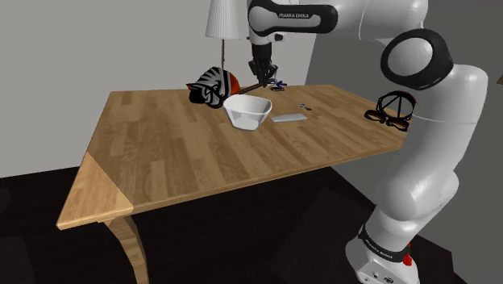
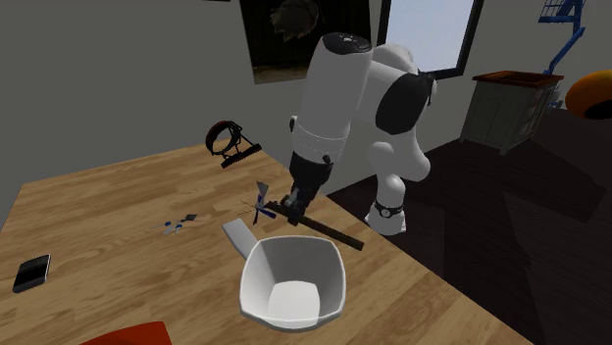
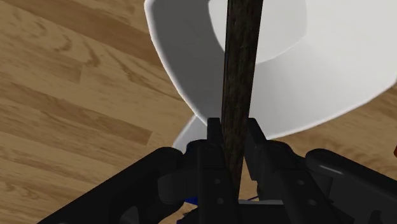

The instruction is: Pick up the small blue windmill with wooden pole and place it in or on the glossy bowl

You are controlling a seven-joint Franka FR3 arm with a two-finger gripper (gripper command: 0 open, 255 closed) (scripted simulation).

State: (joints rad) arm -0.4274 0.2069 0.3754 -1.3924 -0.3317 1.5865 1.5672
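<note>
Wrist view: gripper [image 3: 235, 143] pinches the windmill [image 2: 261, 202] by its dark pole [image 3: 238, 95]. Fingers [image 3: 215, 137] are pressed on both sides, and the pole runs out over the white bowl [image 3: 305, 70]. The windmill is off the table [image 1: 161, 153], up in the air just beside the bowl, pole tilted.

Handling, my guess: v. light, pole stiff, blue blades thin and prob. fragile, so hold on the pole only, as it is now. Second exterior view shows the grip close to the blade end w/ a long tail sticking out. That tail could lever and swivel in the pinch if it bumps the rim. The pole looks longer than the bowl is wide, so expect it to rest across the rim, not lie flat inside.

Room: a grey flat card [image 1: 288, 118] lies just beside the bowl, and small keys [image 1: 304, 106] are near it. A striped helmet [image 1: 211, 85] is close on the shoulder view's left of the gripper, so mind it on any swing. There is wide bare wood further left. A black headset [image 1: 395, 109] is well apart, at the corner by the arm. A lamp [image 1: 219, 20] stands behind the table.
</note>
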